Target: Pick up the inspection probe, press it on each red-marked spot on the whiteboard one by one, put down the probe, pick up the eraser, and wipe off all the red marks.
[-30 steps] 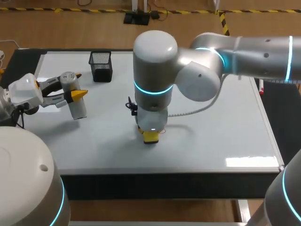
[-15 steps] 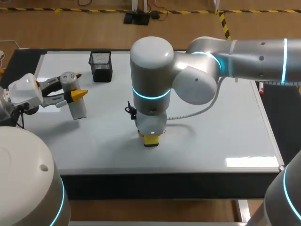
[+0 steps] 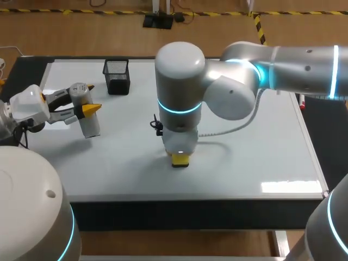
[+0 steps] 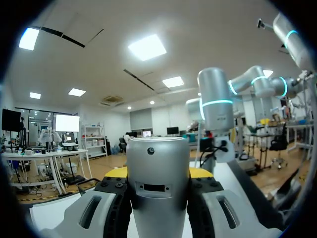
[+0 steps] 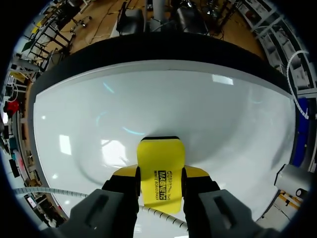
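Right gripper point(image 5: 159, 174): clamped on yellow eraser point(image 5: 159, 154), down on whiteboard point(image 3: 261, 136), middle, near tabletop's front edge.
Left gripper point(image 4: 158, 173): clamped on inspection probe point(image 4: 157, 198), by whiteboard's left edge.
Mesh cup point(image 3: 116, 76): far-left corner.

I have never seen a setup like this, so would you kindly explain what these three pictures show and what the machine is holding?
This is a robot with two arms at a table. The head view looks down from above and behind; each round picture comes from a camera on one arm's wrist. A whiteboard covers the table, with a black mesh cup near its far edge. The left end effector grips the silver inspection probe at the board's left side. The right end effector grips the yellow eraser, down at the board near its middle. No red marks show.
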Available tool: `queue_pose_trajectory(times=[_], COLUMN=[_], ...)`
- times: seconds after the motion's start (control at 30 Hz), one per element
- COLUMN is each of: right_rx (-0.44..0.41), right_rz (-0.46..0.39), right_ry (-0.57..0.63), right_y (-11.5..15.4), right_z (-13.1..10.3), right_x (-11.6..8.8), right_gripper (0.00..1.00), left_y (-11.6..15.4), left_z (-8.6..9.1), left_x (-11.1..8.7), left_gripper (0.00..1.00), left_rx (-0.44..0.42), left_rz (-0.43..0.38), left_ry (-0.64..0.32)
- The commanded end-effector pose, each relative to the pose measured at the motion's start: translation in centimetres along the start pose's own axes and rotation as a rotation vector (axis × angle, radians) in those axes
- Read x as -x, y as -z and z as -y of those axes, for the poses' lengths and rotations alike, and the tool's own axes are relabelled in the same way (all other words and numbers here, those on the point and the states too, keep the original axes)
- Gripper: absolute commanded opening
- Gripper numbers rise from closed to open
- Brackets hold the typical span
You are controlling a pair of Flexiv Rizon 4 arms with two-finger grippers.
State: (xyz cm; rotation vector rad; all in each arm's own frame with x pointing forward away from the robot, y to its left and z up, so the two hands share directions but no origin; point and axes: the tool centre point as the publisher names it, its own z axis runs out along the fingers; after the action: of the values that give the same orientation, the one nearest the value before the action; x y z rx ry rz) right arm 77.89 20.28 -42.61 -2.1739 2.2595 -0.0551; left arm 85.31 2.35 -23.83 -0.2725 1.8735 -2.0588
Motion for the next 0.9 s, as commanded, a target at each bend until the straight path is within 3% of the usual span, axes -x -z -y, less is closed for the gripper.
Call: queue_pose_trajectory(times=[0.03,0.53,0.9], right_rx=[-0.002,0.008,0.011], right_rz=[0.002,-0.033,-0.04], right_ry=[-0.005,-0.067,-0.089], right_y=[-0.6,-1.2,-1.4], right_z=[0.2,1.0,1.3], right_x=[-1.6,-5.5,-6.7], right_gripper=[0.0,0.0,0.0], left_y=[0.0,0.0,0.0], left_z=[0.2,0.2,0.2], left_x=[-0.1,-0.1,-0.1], left_gripper=[0.0,0.0,0.0], left_rx=[0.002,0.002,0.002], left_rz=[0.002,0.002,0.002], left_ry=[-0.001,-0.001,-0.001])
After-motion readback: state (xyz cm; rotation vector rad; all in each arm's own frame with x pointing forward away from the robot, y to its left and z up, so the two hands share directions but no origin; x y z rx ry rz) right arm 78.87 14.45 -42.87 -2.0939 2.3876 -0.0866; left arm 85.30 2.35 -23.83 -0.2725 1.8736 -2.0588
